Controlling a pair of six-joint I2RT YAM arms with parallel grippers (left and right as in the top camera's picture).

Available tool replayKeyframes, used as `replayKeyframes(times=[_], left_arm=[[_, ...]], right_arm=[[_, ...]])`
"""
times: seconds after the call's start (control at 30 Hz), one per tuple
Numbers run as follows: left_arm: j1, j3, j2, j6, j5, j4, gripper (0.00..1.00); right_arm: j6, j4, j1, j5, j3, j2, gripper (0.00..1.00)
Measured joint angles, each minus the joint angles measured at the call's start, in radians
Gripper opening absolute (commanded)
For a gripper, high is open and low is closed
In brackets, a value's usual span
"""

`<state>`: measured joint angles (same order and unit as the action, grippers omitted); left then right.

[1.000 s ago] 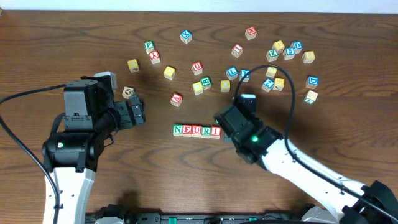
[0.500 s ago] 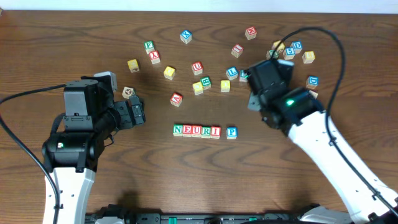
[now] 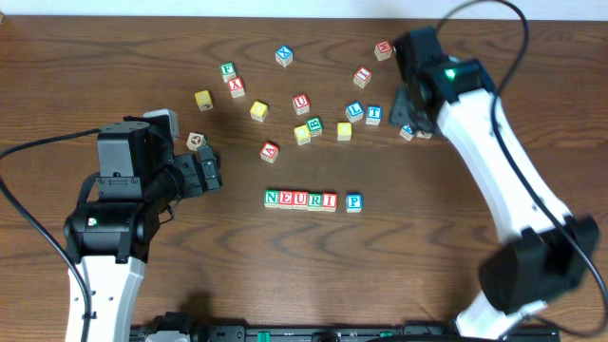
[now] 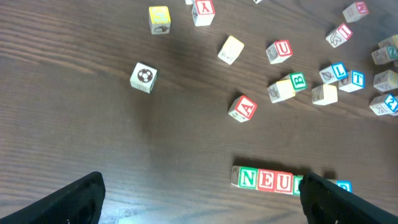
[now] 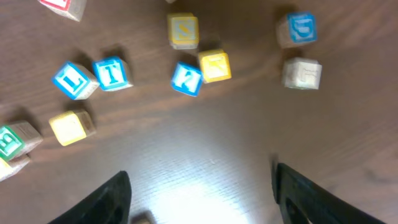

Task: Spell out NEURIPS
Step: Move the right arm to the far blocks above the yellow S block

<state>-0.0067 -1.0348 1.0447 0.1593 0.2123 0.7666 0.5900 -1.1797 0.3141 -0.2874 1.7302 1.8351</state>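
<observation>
Change: right gripper, jaws apart and empty, has left the P cube for the far loose cubes | Meaning: 6 of 7 letters down, S pending | Position: NEURI row mid-surface, long axis left-right, letters upright toward the robot; P in line after a small gap | Idle: left gripper, jaws wide apart, empty

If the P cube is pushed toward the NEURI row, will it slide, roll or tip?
The P cube sits flat on one face, so it probably slides rather than rolls. It looks small and wooden, likely light and rigid. A gap separates it from the NEURI row; an off-centre push may twist it.
</observation>
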Motion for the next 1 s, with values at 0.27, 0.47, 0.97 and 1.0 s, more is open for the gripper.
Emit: replayKeyframes(times=[0.27, 0.47, 0.97, 1.0], left_arm=[[0.0, 0.0, 0.0, 0.0, 0.0, 0.001, 0.98], [0.0, 0.0, 0.0, 0.0, 0.0, 0.0, 0.98], [0.0, 0.0, 0.0, 0.0, 0.0, 0.0, 0.98], [0.0, 0.0, 0.0, 0.0, 0.0, 0.0, 0.98]], right_arm=[[-0.061, -0.074, -0.034, 0.067, 0.308, 0.242, 0.73], [-0.095, -0.119, -0.105, 0.119, 0.465, 0.383, 0.77], [-0.19, -0.074, -0.192, 0.142, 0.479, 0.465, 0.78], [-0.192, -0.071, -0.192, 0.142, 0.479, 0.467, 0.78]])
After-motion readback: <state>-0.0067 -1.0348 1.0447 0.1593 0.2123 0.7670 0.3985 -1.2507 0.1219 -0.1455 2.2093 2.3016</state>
